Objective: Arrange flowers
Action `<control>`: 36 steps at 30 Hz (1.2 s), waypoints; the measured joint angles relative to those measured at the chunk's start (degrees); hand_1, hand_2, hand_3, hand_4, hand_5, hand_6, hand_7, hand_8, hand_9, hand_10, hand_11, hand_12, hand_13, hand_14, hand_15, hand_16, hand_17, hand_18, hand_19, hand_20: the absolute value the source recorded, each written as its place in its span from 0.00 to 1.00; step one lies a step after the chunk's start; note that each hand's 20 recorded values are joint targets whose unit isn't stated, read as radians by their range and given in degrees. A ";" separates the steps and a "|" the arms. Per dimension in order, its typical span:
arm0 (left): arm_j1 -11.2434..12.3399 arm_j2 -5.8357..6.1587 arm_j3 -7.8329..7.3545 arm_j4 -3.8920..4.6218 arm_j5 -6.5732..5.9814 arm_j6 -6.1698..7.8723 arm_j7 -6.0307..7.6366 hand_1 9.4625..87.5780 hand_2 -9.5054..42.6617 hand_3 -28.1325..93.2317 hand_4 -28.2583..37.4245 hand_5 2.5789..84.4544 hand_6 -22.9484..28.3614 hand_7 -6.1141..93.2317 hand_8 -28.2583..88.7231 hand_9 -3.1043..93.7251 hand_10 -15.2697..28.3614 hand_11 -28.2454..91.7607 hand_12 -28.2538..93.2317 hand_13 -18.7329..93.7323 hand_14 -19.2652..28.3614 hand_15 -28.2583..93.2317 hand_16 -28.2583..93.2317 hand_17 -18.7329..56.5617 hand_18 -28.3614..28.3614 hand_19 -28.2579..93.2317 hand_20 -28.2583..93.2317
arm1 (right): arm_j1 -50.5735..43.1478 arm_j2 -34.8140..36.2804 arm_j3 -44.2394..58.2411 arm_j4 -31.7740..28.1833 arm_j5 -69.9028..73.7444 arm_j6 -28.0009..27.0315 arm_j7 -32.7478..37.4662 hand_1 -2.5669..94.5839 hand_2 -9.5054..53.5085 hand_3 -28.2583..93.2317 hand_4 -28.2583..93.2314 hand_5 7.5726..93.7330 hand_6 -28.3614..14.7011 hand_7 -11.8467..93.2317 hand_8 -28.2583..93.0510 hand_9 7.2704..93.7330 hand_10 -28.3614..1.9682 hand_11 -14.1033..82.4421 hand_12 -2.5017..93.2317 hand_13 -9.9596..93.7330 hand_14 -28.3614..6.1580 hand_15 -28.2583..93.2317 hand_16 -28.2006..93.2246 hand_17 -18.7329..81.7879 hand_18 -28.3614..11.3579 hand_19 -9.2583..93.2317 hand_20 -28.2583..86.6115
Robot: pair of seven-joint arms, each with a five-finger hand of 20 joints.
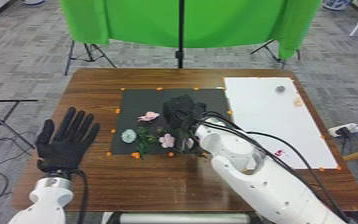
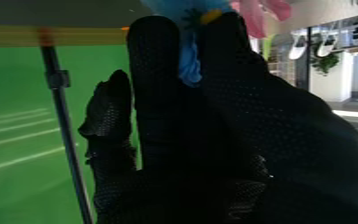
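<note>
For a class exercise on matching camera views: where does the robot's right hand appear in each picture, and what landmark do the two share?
Head view: the right hand is over the right part of the black mat.
Right wrist view: the same hand is seen close up, right by blue petals.
Shared landmark: the green cloth, beyond the table in the head view, behind the hand in the wrist view.

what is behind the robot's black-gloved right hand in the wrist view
Behind the hand: blue petals by a yellow flower centre, bright pink petals, a green fabric backdrop and a black pole. It covers part of the blue petals; any stem there is hidden.
</note>
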 measured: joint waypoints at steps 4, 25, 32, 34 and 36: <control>-0.14 0.00 -0.02 0.09 -0.01 0.01 -0.04 0.20 0.45 0.86 0.00 0.50 0.63 0.16 0.17 0.41 0.68 0.38 0.30 0.40 0.73 0.48 0.18 0.14 0.73 0.50 0.33 | -0.90 -0.45 1.62 -0.55 -0.23 -3.57 0.18 0.66 0.00 0.83 0.00 0.71 0.70 0.30 0.13 0.75 0.56 0.30 0.25 0.71 0.65 0.58 0.54 0.48 0.20 0.91 0.60; 0.28 -0.09 -0.16 0.05 -0.03 0.11 0.00 0.20 0.45 0.86 0.00 0.51 0.63 0.16 0.17 0.41 0.69 0.38 0.31 0.40 0.73 0.48 0.18 0.14 0.73 0.50 0.32 | -4.75 0.84 6.34 -7.65 6.83 -8.03 3.54 0.50 0.00 0.91 0.00 0.59 0.63 0.27 0.12 0.63 0.47 0.31 0.18 0.67 0.51 0.67 0.41 0.46 0.17 0.91 0.59; 0.35 -0.09 -0.13 0.07 -0.03 0.13 -0.16 0.20 0.45 0.86 0.00 0.51 0.63 0.16 0.17 0.41 0.69 0.38 0.31 0.40 0.73 0.48 0.18 0.14 0.73 0.50 0.32 | -5.20 2.10 6.70 -10.31 5.45 -7.83 3.53 0.46 0.00 0.91 0.00 0.56 0.61 0.26 0.12 0.59 0.42 0.30 0.18 0.63 0.45 0.68 0.38 0.46 0.16 0.92 0.59; 0.32 -0.09 -0.13 0.10 -0.02 0.12 -0.19 0.20 0.45 0.86 0.00 0.51 0.63 0.16 0.17 0.41 0.69 0.38 0.31 0.40 0.73 0.48 0.18 0.14 0.73 0.50 0.32 | -5.87 2.56 8.06 -10.99 5.35 -7.87 3.77 0.45 0.00 0.92 0.00 0.53 0.60 0.25 0.13 0.55 0.41 0.29 0.18 0.60 0.43 0.67 0.37 0.46 0.15 0.91 0.58; 0.27 -0.09 -0.13 0.11 0.00 0.09 -0.20 0.20 0.45 0.86 0.00 0.50 0.63 0.16 0.17 0.41 0.69 0.38 0.31 0.40 0.73 0.48 0.18 0.14 0.73 0.50 0.32 | -7.12 3.24 10.75 -12.02 5.42 -7.68 4.65 0.44 0.00 0.92 0.00 0.51 0.58 0.25 0.13 0.52 0.39 0.28 0.17 0.58 0.42 0.65 0.36 0.45 0.15 0.89 0.57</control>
